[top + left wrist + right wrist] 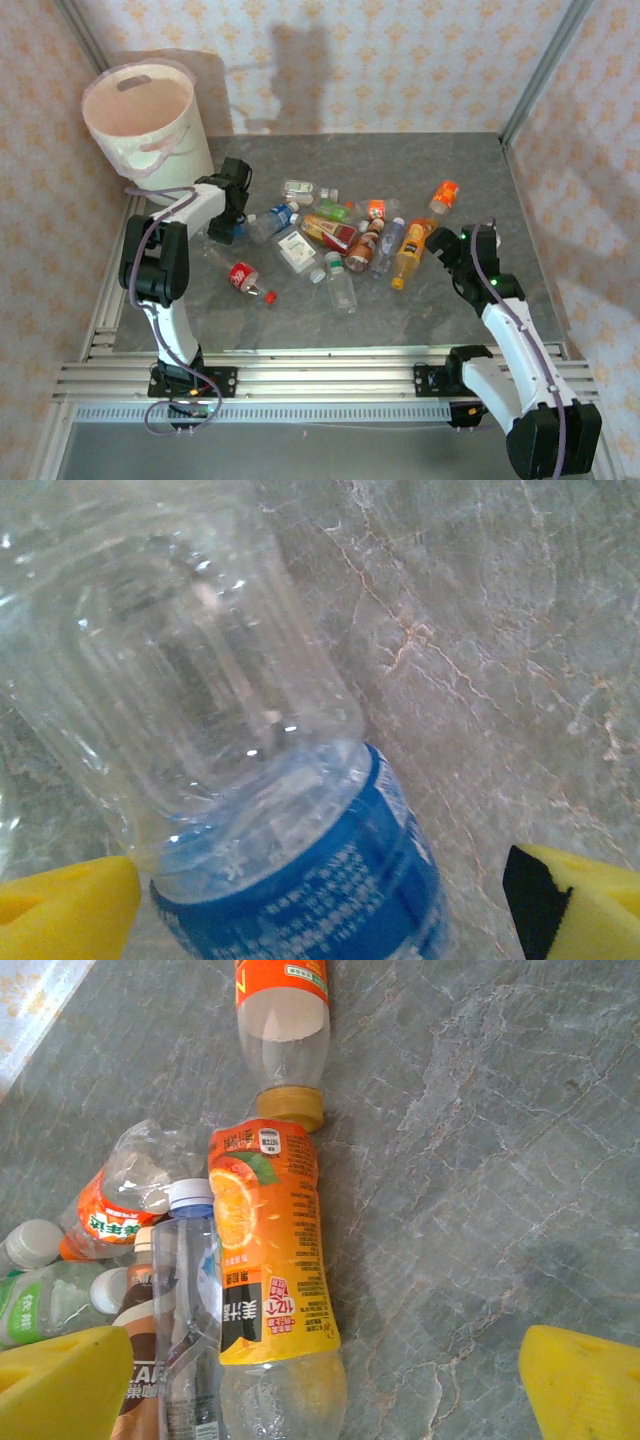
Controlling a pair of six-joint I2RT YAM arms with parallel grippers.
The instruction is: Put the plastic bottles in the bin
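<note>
Since the bin (175, 150) is by far the largest thing and stands near the left gripper (320, 910) but well apart from the right gripper (322, 1385), its broad, bag-lined mouth should forgive a loose drop. Between the two grippers the plastic bottles (340, 235) lie heaped on the table (560, 300), several touching or overlapping. Most look empty or nearly so, so I judge them light, thin-walled, easy to dent, and apt to roll or skid on the smooth top. Directly under the left gripper lies a clear bottle with a blue label (200, 680). The jaws stand wide astride it, one of the yellow fingers (60, 910) just beside its wall and the other apart, nothing clamped. The labelled band looks stiffer and less slick than the ribbed clear shoulder, so that is the better place to grip. The right gripper is also spread wide and holds nothing. Ahead of it, nearer one finger, lies an orange-labelled bottle (265, 1270) touching a slim blue-capped bottle (190, 1290). It should be taken across its belly. The yellow cap (290, 1110) beyond it is too small and round to pinch.
</note>
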